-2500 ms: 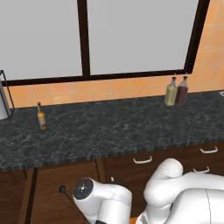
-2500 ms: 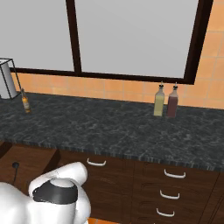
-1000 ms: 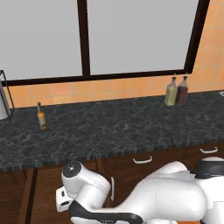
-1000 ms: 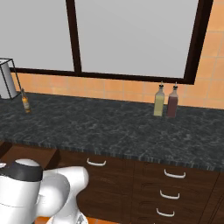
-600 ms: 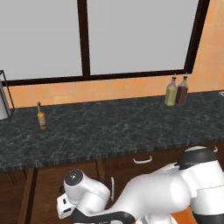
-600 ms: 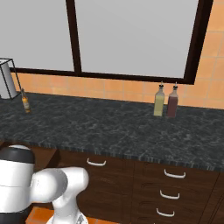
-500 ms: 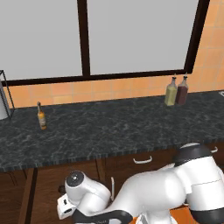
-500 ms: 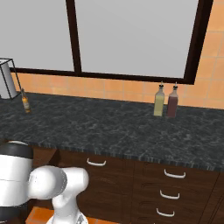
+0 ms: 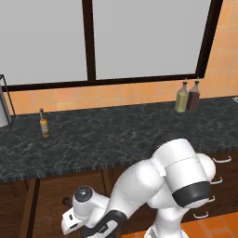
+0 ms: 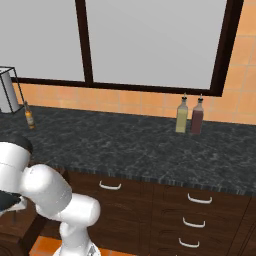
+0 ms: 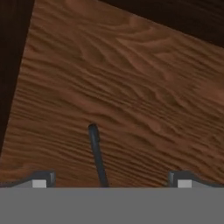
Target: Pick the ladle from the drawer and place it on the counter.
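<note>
The drawer (image 11: 131, 87) is open, and its light-brown wooden floor lies close beneath my hand. On it rests the ladle (image 11: 96, 153): a thin black handle runs up from the bottom edge, and its bowl is out of view there. My gripper (image 11: 109, 181) is open, with one fingertip on each side of the handle and neither touching it. In the left base view my arm (image 9: 172, 181) bends down into the drawer (image 9: 49, 204), where a small dark end of the ladle (image 9: 66, 201) shows. The counter (image 9: 116, 135) runs above the drawer.
A small amber bottle (image 9: 44, 123) stands on the counter (image 10: 150, 145) at the left, beside a wire rack (image 10: 7, 90). Two taller bottles (image 10: 189, 116) stand at the back right. Narrow dark drawers with white handles (image 10: 200, 199) sit below on the right.
My arm has folded forward and down. The hand has sunk into the open drawer and the elbow now rises high in front of the counter.
</note>
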